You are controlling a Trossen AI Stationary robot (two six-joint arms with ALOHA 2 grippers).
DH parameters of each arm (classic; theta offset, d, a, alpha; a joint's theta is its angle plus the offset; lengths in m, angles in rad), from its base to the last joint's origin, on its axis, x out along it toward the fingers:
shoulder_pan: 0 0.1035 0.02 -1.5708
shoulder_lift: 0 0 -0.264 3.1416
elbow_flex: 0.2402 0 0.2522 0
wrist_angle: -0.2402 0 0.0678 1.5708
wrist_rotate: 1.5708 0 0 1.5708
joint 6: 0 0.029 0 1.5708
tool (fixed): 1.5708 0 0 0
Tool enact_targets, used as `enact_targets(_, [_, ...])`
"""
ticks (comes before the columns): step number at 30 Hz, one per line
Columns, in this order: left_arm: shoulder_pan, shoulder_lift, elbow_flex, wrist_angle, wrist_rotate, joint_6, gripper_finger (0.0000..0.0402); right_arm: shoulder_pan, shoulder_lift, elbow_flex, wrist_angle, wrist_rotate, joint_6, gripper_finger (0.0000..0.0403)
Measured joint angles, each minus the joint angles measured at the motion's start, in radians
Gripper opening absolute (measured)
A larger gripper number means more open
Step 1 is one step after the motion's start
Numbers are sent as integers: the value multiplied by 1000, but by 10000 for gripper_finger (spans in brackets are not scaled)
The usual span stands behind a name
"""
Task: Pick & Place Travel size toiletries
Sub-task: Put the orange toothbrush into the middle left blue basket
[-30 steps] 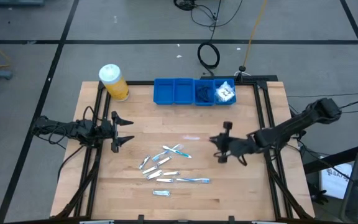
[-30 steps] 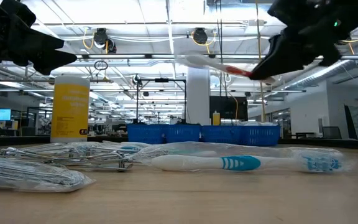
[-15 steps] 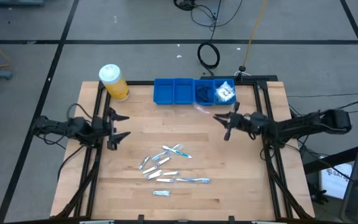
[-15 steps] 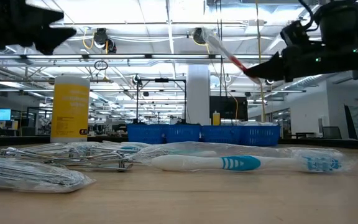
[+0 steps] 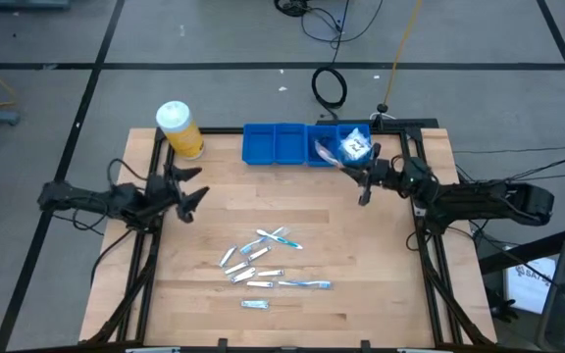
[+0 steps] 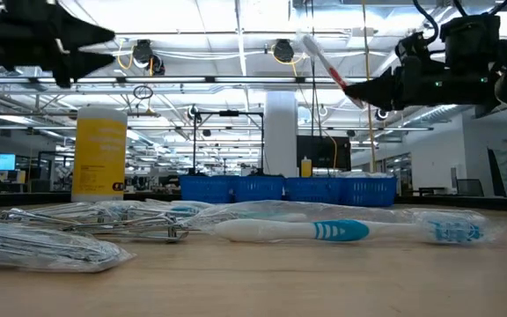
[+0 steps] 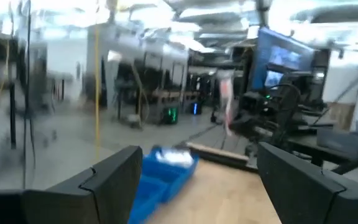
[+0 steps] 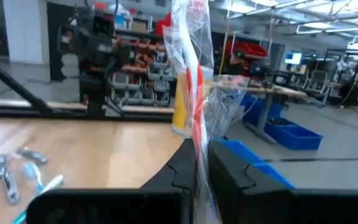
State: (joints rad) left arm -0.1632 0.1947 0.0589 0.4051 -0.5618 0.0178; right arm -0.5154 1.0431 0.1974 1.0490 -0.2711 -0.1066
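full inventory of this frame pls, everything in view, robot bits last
table: one, light wood with a black frame, centre of the high view
tray: one, blue, compartments in a row, far edge of the table
packets in tray: clear-white, count unclear, rightmost compartment
dark items in tray: count unclear, compartment next to the packets
jar: one, yellow with a white cap, far left of the table
loose toiletries: a cluster, count unclear, silver-white and blue-white, near middle of the table
wrapped toothbrush: one, white and red in clear wrap, held above the tray's right end
cable coil: one, black, on the floor beyond the table
left tool: open, holding nothing, left side of the table
right tool: shut on the wrapped toothbrush, beside the tray
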Motion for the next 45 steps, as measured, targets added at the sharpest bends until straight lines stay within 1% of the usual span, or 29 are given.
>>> enact_targets(2, [33,102,0,83,34,-96,310,-4,4,0,19,-17,9,16])
enact_targets(3, [52,162,0,149,53,-111,310,-3,6,0,31,-22,13,16])
enact_targets(6, [123,396,10,362,62,-72,310,0,19,9,75,-25,17,16])
enact_targets(8, [168,571,56,465,65,-25,310,6,30,16,75,-25,16,16])
enact_targets(11, [227,833,184,544,127,37,310,13,61,34,73,-24,15,16])
enact_targets(14, [265,1069,350,621,177,44,310,16,101,59,77,-26,17,16])
enact_targets(16, [289,1213,470,666,254,64,310,26,130,78,76,-25,20,16])
enact_targets(19, [314,1388,629,666,394,80,310,55,183,114,82,-24,15,16])
enact_targets(21, [329,1477,715,669,451,65,310,72,217,134,94,-22,11,16])
enact_targets(25, [355,1600,843,666,556,23,310,86,271,162,140,-20,24,16])
enact_targets(29, [359,1658,926,672,650,5,310,86,304,163,159,-19,42,16])
enact_targets(35, [363,1709,989,669,651,16,309,92,315,163,210,-19,50,16])
enact_targets(37, [367,1716,999,668,652,7,302,92,315,163,227,-20,42,16])
enact_targets(39, [369,1715,1000,670,650,13,282,92,315,163,231,-20,42,16])
enact_targets(41, [369,1711,1000,667,648,32,247,90,315,163,229,-19,41,16])
enact_targets(45, [368,1709,1000,669,634,53,146,90,315,163,213,-21,39,16])
